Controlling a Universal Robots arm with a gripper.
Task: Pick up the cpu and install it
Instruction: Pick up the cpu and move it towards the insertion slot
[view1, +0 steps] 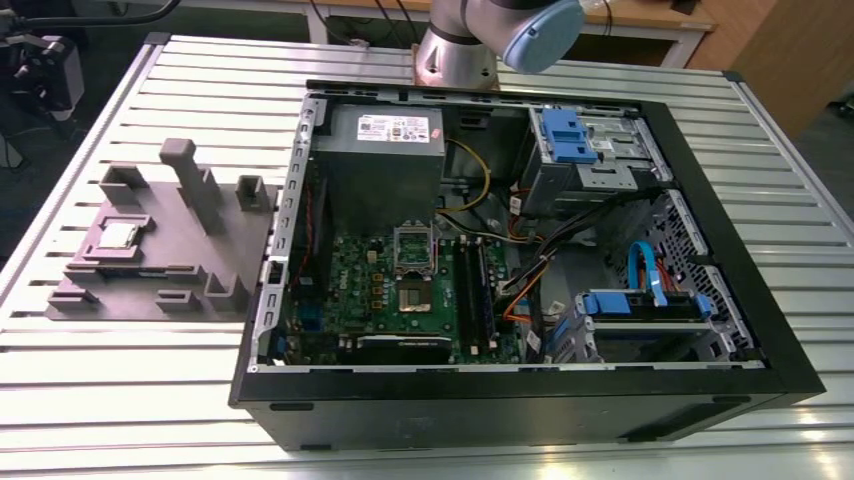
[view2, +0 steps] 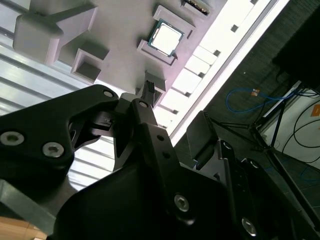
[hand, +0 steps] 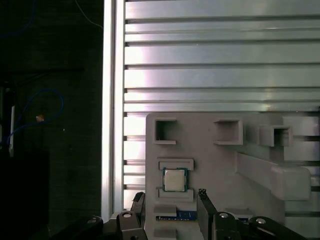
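Glossy metal-topped cpu (hand: 174, 180), matt grey, probably plastic tray (hand: 220, 170), shiny ribbed metal table (hand: 200, 80)

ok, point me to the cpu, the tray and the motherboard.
cpu (hand: 175, 180): first wrist view, centre of metal top.
grey moulded tray (hand: 200, 155): first wrist view, bare flat top.
motherboard (view1: 358, 290): exterior view, green board.

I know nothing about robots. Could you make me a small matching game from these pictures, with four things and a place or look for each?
1 cpu
2 motherboard
3 power supply
4 grey tray

A green, lying flat inside the computer case
B on the slatted table, beside the case
C in a pocket of the tray
D grey box with a white label

Pairs: 1-C, 2-A, 3-D, 4-B
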